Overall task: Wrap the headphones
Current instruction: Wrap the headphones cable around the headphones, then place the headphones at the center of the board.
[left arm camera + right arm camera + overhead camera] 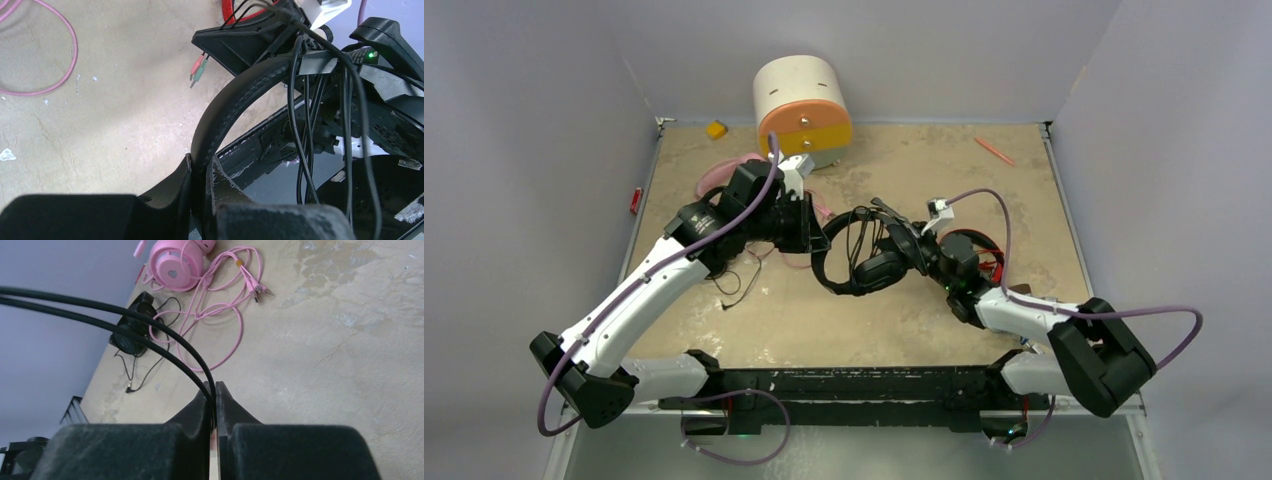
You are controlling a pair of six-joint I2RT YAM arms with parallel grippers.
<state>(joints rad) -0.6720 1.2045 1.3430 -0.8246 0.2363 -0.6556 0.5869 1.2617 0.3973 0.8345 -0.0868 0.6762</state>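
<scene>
A pair of black headphones [856, 262] hangs above the middle of the table between my two arms. My left gripper [202, 165] is shut on its padded headband [235, 95], the band clamped between the jaws. The thin black cable [150, 325] loops over to my right gripper [215, 390], which is shut on it, pinching two strands at the fingertips. In the top view the left gripper [809, 225] is at the band's left side and the right gripper [921, 250] at the earcup side. Pink headphones [177, 260] with a loose pink cable lie at the far left.
Red headphones [979, 245] lie under my right wrist. Another black pair [134, 332] with a thin cable lies near the left wall. A white-orange-yellow drawer box [804, 100] stands at the back. An orange pen [994, 150] and a yellow block [715, 129] lie near the back edge.
</scene>
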